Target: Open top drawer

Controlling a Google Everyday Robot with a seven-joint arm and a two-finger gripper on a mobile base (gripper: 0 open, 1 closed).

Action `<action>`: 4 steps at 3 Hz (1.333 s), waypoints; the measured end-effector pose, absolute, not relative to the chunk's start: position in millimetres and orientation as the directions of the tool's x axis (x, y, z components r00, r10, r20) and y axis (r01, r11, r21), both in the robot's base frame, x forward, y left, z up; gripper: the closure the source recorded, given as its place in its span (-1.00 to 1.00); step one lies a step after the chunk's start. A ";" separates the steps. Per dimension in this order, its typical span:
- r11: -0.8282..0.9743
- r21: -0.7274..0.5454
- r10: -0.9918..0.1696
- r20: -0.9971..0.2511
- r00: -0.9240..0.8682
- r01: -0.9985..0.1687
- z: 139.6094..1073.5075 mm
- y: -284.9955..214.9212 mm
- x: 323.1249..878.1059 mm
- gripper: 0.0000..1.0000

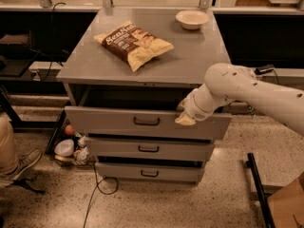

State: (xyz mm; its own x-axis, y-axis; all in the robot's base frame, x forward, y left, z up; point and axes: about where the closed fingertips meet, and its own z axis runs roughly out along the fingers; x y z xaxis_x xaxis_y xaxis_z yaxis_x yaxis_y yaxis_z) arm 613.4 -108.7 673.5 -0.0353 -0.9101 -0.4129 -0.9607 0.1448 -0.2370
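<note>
The gripper (185,118) rests on the pulled-out top drawer (118,121) front's right part.

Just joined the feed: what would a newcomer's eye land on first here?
The white arm extends in from the right, its gripper at the upper edge of the top drawer, which stands partly out. Next, the chip bag on the cabinet top, a pale bowl behind it.

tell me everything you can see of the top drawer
The top drawer is grey metal as it looks, with a wide flat front and a small dark pull handle at its middle. It stands partly pulled out, a dark gap showing behind its front. The gripper rests at its upper edge, right of the handle.
</note>
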 end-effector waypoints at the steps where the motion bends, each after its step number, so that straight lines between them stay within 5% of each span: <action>1: 0.145 -0.237 -0.910 -0.413 -0.035 -0.961 674.4 -108.7 613.4 -0.77; 2: 0.145 -0.237 -0.910 -0.413 -0.035 -0.961 674.3 -108.8 613.3 -1.00; 4: 0.191 -0.266 -0.916 -0.394 -0.074 -0.945 652.8 -134.9 602.1 -1.00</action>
State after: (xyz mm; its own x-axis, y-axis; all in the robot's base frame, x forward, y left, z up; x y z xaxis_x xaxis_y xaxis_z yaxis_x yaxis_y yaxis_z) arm 602.1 -134.9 652.8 -0.0743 -0.9162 -0.3937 -0.9448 0.1911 -0.2663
